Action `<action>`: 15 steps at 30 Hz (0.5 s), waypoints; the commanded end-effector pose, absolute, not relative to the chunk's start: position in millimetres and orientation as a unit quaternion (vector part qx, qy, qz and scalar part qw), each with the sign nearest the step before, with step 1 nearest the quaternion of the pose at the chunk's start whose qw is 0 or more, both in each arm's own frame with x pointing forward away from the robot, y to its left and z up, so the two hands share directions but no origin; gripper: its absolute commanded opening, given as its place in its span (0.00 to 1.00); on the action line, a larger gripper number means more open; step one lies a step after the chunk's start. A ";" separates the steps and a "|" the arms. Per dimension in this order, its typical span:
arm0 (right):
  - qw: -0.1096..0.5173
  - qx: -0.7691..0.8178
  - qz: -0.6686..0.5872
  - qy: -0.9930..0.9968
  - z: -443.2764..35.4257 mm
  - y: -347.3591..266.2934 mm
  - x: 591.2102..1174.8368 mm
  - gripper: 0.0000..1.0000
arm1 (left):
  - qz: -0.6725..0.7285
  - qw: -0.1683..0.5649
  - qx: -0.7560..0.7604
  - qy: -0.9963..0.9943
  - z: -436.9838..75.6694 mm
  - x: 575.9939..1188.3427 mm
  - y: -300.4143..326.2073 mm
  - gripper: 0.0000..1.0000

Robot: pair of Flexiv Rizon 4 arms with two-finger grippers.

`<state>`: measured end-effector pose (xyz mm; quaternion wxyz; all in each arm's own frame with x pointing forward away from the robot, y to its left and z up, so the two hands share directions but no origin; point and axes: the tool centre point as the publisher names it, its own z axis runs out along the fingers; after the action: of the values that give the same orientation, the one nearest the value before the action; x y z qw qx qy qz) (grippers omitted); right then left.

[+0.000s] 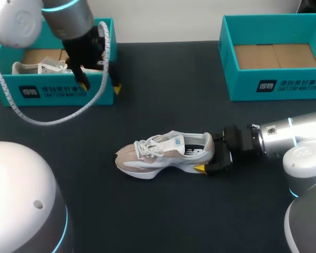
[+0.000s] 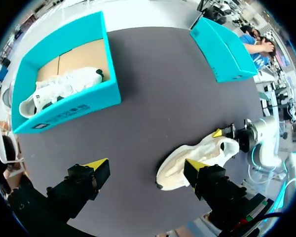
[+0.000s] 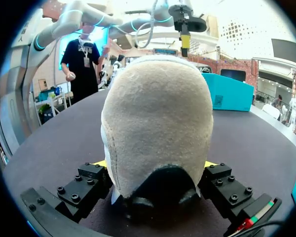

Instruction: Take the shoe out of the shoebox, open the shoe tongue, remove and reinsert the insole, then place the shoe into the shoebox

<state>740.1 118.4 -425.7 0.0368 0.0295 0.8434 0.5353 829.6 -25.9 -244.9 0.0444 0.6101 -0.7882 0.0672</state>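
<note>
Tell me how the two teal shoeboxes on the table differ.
The left shoebox holds a white shoe; the right shoebox shows only its bare cardboard floor. My left gripper, jaws open, hangs over the table in front of the left shoebox; nothing hangs over the right shoebox. Both are teal, open-topped, with printing on the front.
</note>
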 end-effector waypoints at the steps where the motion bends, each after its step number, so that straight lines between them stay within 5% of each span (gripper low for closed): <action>1: 0.037 0.030 0.535 0.844 -431.1 121.1 738.0 0.00 | 0.055 0.028 0.614 -0.787 -253.2 815.0 -49.5 1.00; 15: 0.037 0.030 0.535 0.844 -431.1 121.1 738.0 0.00 | 0.024 0.037 0.626 -0.779 -268.3 768.2 -117.3 1.00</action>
<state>740.1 118.4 -425.7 0.0368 0.0295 0.8434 0.5353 769.5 -100.2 -265.0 0.0470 0.6258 -0.7777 0.0366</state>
